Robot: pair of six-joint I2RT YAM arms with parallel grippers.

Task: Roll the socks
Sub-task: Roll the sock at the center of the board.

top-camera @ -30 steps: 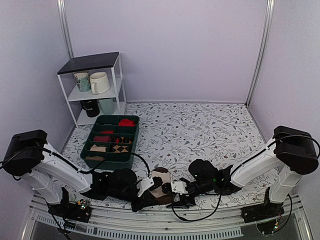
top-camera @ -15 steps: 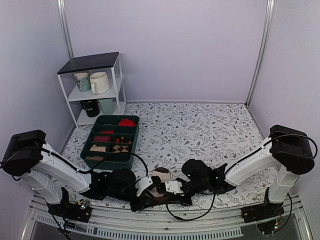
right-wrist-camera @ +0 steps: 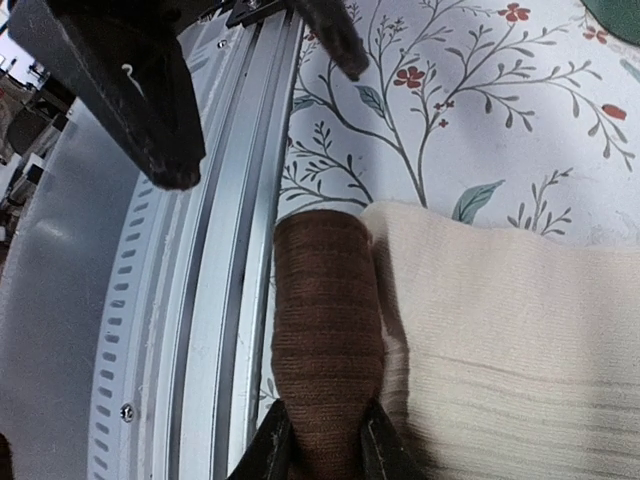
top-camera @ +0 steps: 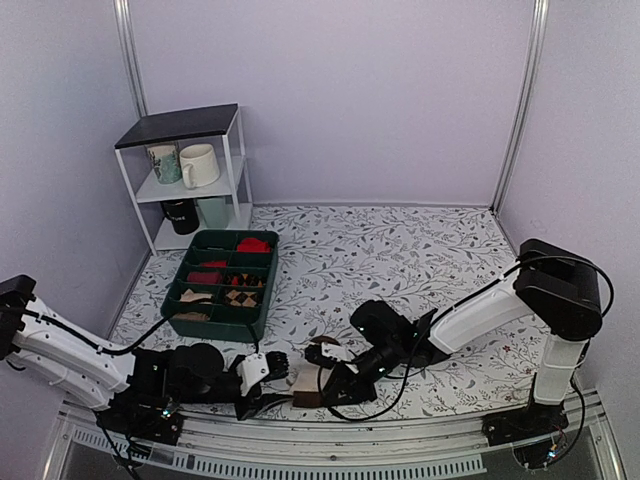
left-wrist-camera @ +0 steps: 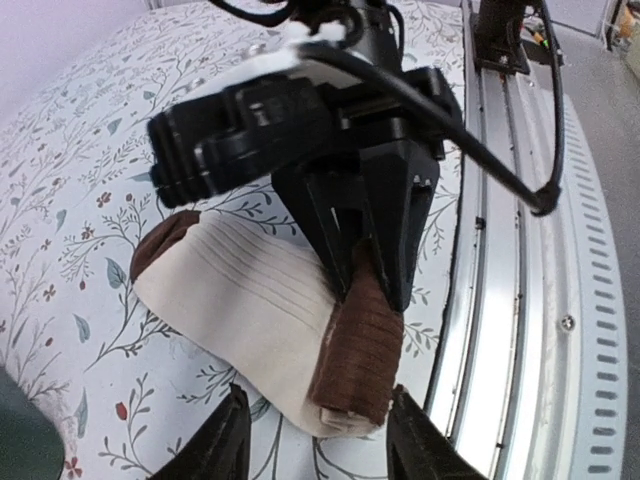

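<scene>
The socks lie mostly flat at the near edge of the counter, brown cuff pinched in the right tool, left tool open just beside them; the cuff wants rolling up snugly along the flat cream side.

We find the cream fabric socks with dark brown bands on the flower-printed flat table, at its 6 o'clock edge. The dark green compartmented plastic tray lies at their 10 o'clock, with the white metal shelf rack behind it.
</scene>
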